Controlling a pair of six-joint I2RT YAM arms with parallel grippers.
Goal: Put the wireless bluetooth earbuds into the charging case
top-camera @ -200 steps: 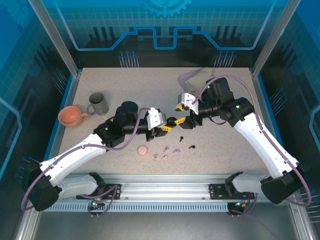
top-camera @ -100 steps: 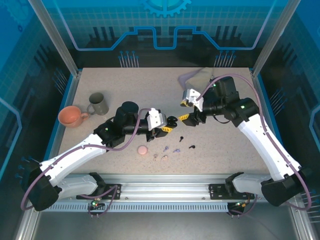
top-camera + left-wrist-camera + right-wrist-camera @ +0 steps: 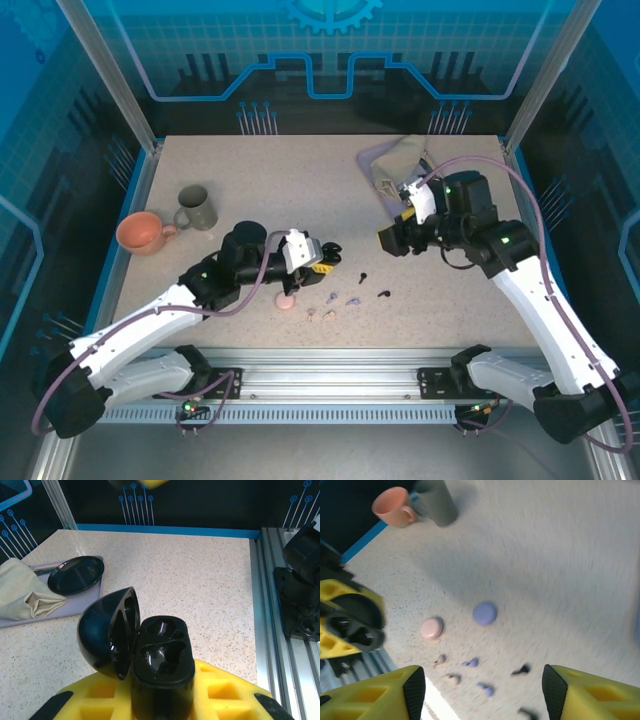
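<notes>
My left tool (image 3: 318,256) clamps the open black case (image 3: 156,656); my right tool (image 3: 482,679) stands agape. Earbuds (image 3: 352,299) lie on the table (image 3: 270,180), lower centre, just below-right of the left tool.

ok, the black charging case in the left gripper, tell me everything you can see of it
The black charging case looks like glossy, rounded plastic. Its domed lid is hinged open and tilts to the left in the left wrist view. The two moulded wells in the base both look empty. The left gripper is shut on the base and holds the opening facing its camera.
</notes>
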